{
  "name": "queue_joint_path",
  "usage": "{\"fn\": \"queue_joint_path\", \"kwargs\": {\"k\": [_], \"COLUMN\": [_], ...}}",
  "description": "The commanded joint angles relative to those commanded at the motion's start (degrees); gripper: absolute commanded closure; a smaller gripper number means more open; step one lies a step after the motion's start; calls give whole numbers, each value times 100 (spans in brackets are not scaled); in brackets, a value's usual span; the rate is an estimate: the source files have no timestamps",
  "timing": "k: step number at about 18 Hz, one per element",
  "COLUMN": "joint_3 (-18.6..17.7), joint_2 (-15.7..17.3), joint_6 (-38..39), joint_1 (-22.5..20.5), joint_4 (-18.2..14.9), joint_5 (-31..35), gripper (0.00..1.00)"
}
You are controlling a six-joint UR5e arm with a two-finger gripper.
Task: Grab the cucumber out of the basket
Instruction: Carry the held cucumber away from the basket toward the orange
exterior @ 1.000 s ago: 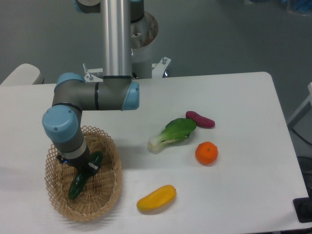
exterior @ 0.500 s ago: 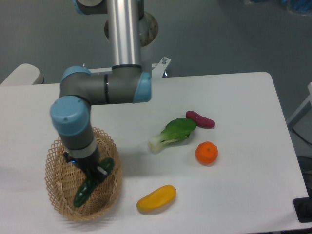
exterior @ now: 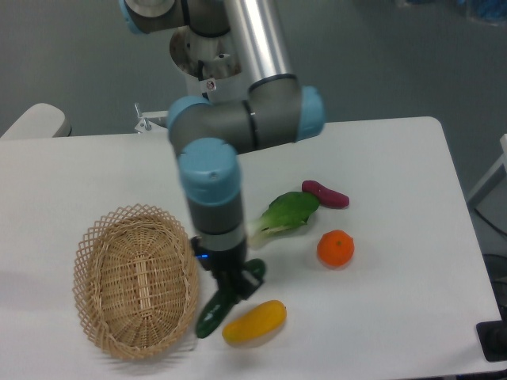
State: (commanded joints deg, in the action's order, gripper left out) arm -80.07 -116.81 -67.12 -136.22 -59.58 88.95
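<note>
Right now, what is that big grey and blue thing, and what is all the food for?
That is a robot arm, seen by one camera looking down at a white table. At its tip is a gripper with two fingers, like a pincher. It is holding a dark green cucumber beside the woven basket, which looks empty. Just next to the cucumber lies a yellow fruit. Farther back are a leafy bok choy, an orange and a small purple vegetable.
</note>
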Motion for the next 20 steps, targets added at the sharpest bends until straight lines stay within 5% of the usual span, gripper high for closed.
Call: {"fn": "queue_joint_path", "kwargs": {"k": [7,20], "joint_3": [80,124], "joint_2": [0,35], "joint_6": [-933,-987], "joint_1": [-467,-564], "joint_4": [-53,-150], "joint_5": [-167,-255], "gripper": [85,85]}}
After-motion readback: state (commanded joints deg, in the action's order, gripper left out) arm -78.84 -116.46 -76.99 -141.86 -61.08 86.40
